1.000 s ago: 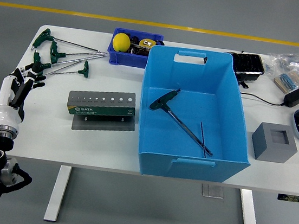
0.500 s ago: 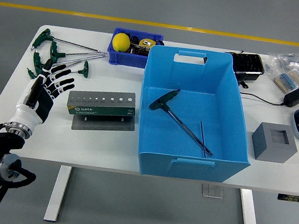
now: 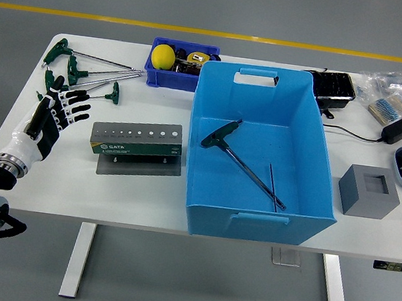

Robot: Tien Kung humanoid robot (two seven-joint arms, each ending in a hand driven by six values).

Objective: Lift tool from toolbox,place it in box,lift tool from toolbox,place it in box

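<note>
Several green T-handle wrenches (image 3: 86,70) lie in a fan at the table's far left. One more green T-handle wrench (image 3: 240,159) rests on the floor of the big blue box (image 3: 268,85), beside a thin dark rod (image 3: 277,189). My left hand (image 3: 55,112) hovers over the table's left side, just below the wrenches' handles, fingers spread and holding nothing. A green SATA tool stand (image 3: 137,140) with a row of holes sits on a grey plate between the hand and the box. The right arm is out of sight.
A small dark-blue bin (image 3: 180,80) with a yellow ball stands behind the stand. On the right are a grey block (image 3: 369,190), a black tray (image 3: 332,86), a charger with cable (image 3: 396,130) and bags of parts.
My left hand swung right toward the tool stand, then pulled back left to just under the wrench handles. Its fingers spread wider. Nothing on the table moved.
</note>
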